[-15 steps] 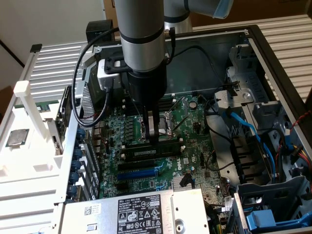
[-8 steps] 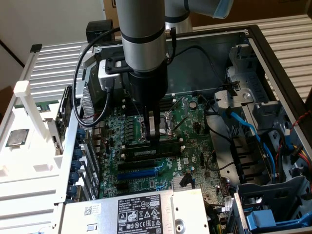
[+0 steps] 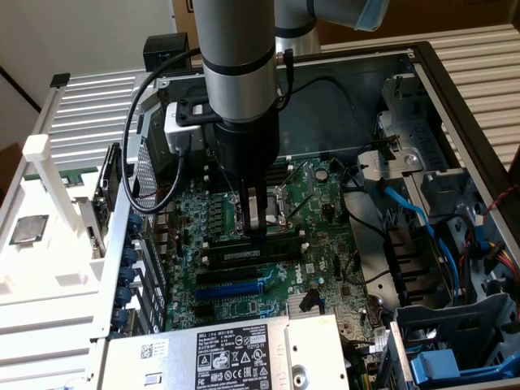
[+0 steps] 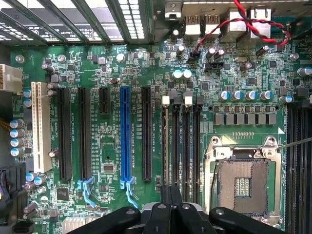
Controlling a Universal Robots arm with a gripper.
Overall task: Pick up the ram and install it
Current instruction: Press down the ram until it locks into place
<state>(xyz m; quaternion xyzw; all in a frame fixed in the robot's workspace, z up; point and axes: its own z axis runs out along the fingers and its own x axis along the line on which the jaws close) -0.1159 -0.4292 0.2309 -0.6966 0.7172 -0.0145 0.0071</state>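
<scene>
One gripper (image 3: 257, 231), fingers shut and seemingly empty, hangs over the board's slots (image 4: 181, 146). Just beneath its tips lies the ram (image 3: 244, 254), a long, dark, narrow stick with a pale label, lying along the slots. Whether it is seated is unclear. Off-centre pressure could leave one end raised, and drift could strike the open socket (image 4: 242, 187).

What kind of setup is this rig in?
Likely a PC assembly or repair bench: an opened desktop computer case lying on its side, its green motherboard with an empty CPU socket exposed, and a power supply still fitted.
</scene>
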